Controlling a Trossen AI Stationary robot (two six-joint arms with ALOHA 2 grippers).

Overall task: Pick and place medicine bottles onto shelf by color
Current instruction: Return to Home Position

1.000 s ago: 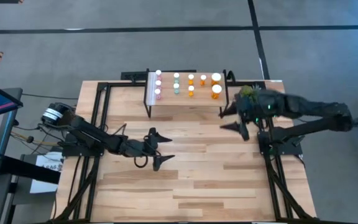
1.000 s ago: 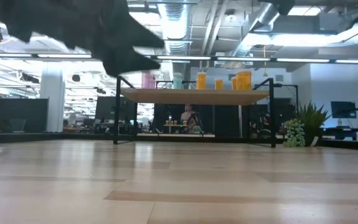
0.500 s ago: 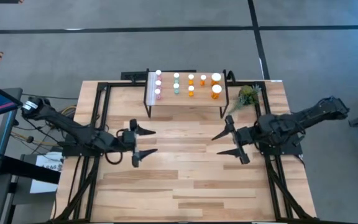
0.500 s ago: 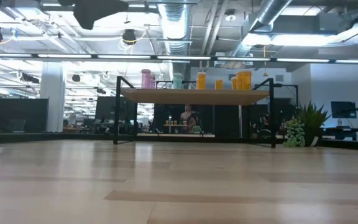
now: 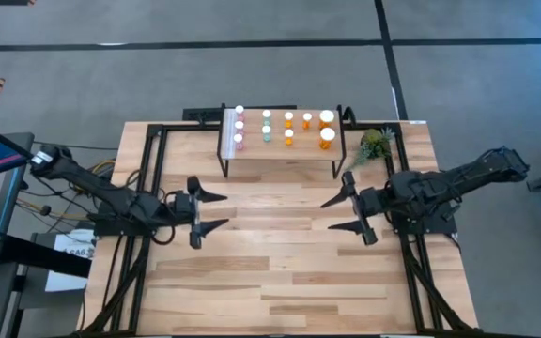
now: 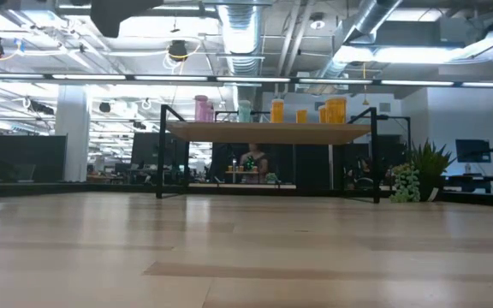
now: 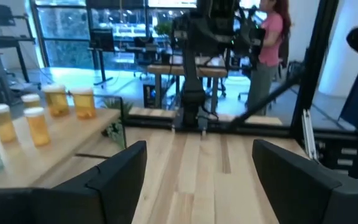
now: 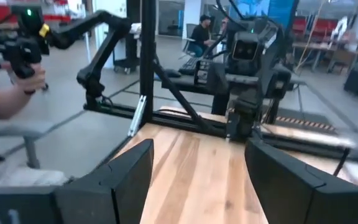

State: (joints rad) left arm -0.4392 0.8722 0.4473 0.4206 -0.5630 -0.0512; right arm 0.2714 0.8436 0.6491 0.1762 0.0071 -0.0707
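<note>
Table [image 5: 280, 272] under left end effector [image 5: 216, 210] and right end effector [image 5: 332, 214], both spread, bottles [image 5: 288, 118] tiny

Medicine bottles [image 5: 288, 137] on shelf [image 5: 280, 152], plant [image 5: 374, 144] beside

White caps on pink bottles [image 5: 239, 125], teal bottles [image 5: 266, 126], orange bottles [image 5: 288, 128]. Pale wood shelf [image 5: 280, 155], black legs, white strip along one edge. Light wood surface [image 5: 289, 253], plank stripes. Black left tool [image 5: 224, 210], black right tool [image 5: 328, 216]. Green plant [image 5: 375, 145]. Grey floor [image 5: 252, 75], dark lines.
</note>
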